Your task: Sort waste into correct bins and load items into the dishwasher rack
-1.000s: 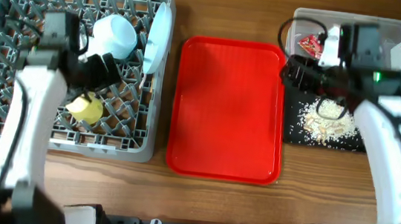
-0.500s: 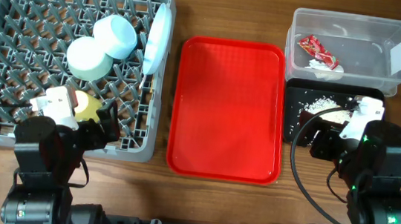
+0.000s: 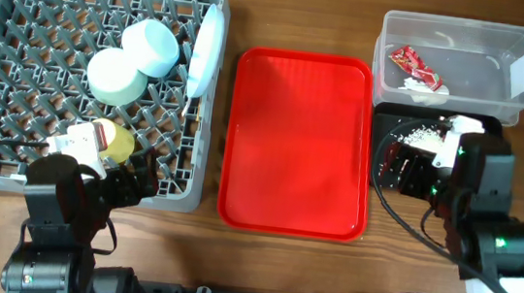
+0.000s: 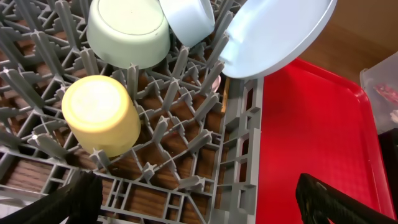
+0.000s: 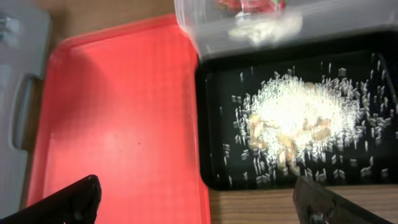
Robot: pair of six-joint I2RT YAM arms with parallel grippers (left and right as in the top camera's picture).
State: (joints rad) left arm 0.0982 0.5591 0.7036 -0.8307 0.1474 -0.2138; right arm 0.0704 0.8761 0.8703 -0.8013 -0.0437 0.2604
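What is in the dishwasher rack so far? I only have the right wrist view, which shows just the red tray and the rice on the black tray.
Observer: Two pale-blue bowls and the yellow-green cup sit among the pegs of the dishwasher rack, and the plate stands on edge along its right wall.
Operator: Is the left arm carrying anything?
Observer: No. The left gripper is open and empty, and hovers at the rack's front wall near the cup.
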